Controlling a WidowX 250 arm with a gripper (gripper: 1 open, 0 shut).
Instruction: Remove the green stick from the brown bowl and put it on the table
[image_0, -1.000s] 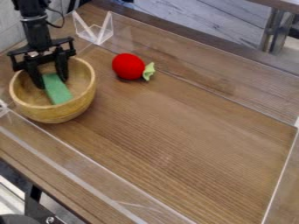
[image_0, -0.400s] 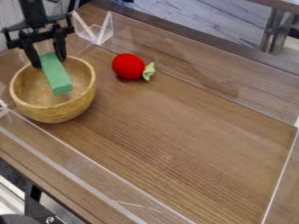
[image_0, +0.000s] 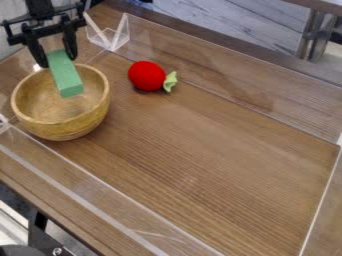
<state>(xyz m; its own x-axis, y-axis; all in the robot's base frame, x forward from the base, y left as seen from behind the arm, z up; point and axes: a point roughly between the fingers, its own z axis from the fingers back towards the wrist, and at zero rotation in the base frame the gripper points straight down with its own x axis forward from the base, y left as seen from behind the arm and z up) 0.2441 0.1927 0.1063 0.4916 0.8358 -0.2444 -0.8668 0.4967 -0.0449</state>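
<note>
The green stick (image_0: 67, 76) hangs tilted above the brown bowl (image_0: 59, 106), its lower end clear of the bowl's inside. My gripper (image_0: 56, 52) at the top left is shut on the stick's upper end and points down, its black fingers (image_0: 35, 47) straddling the stick. The bowl sits at the left of the table (image_0: 214, 150) and nothing shows inside it.
A red round toy with a green leaf (image_0: 150, 76) lies just right of the bowl. Clear plastic walls (image_0: 110, 32) edge the tabletop at the back, left and front.
The gripper has risen with the green stick in it. The stick lay inside the bowl a second ago and now hangs above it.
</note>
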